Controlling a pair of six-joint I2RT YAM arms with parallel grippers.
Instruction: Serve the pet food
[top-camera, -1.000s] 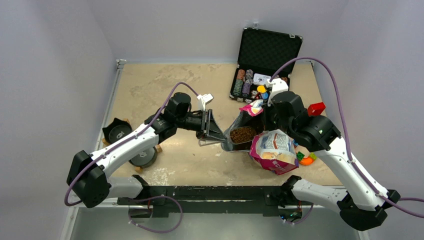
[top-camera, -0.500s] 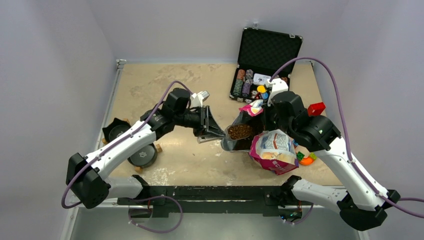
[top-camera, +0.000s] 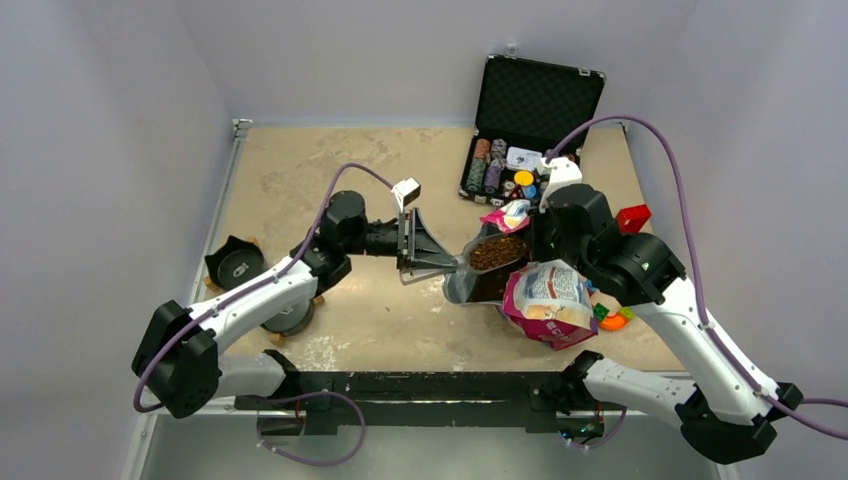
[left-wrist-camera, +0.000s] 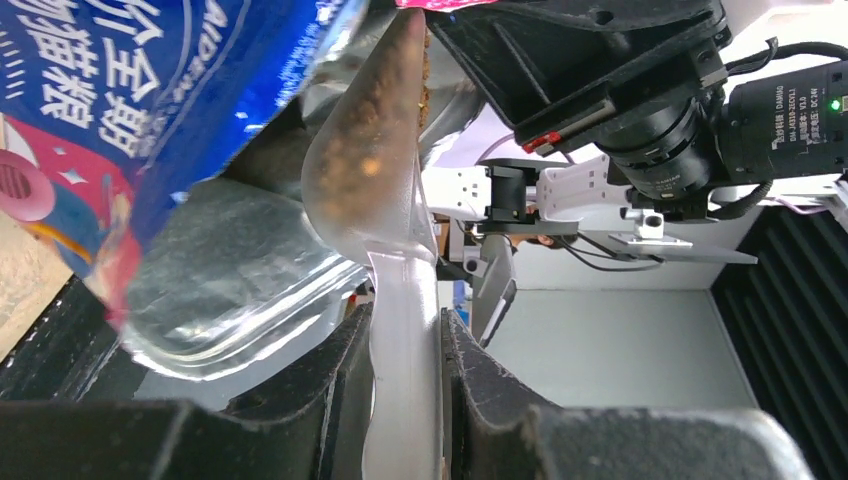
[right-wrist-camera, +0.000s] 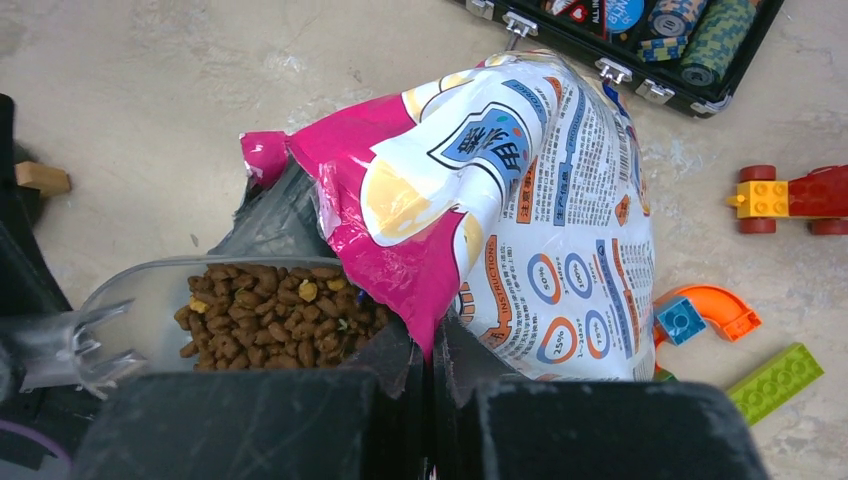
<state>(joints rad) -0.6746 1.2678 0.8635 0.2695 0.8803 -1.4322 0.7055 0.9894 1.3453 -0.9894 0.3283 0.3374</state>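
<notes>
The pet food (top-camera: 497, 252) is dark-brown kibble heaped in a clear plastic scoop (right-wrist-camera: 130, 300), which sits at the open mouth of the pink, white and blue food bag (top-camera: 548, 295). The kibble also shows in the right wrist view (right-wrist-camera: 270, 310). My left gripper (top-camera: 440, 262) is shut on the scoop's clear handle (left-wrist-camera: 405, 400). My right gripper (right-wrist-camera: 432, 350) is shut on the bag's pink top edge (right-wrist-camera: 400, 270) and holds the bag (right-wrist-camera: 560, 200) open. Two dark pet bowls (top-camera: 238, 262) (top-camera: 285, 312) stand at the left, behind my left arm.
An open black case of poker chips (top-camera: 520, 165) stands at the back right. A red toy car (right-wrist-camera: 790, 195), an orange curved piece (right-wrist-camera: 710, 305) and a green brick (right-wrist-camera: 775, 380) lie right of the bag. A small wooden block (right-wrist-camera: 42, 178) lies left.
My left wrist has rolled, and the scoop of kibble has shifted a little right and farther back, against the bag's mouth. The right gripper has kept its hold on the bag.
</notes>
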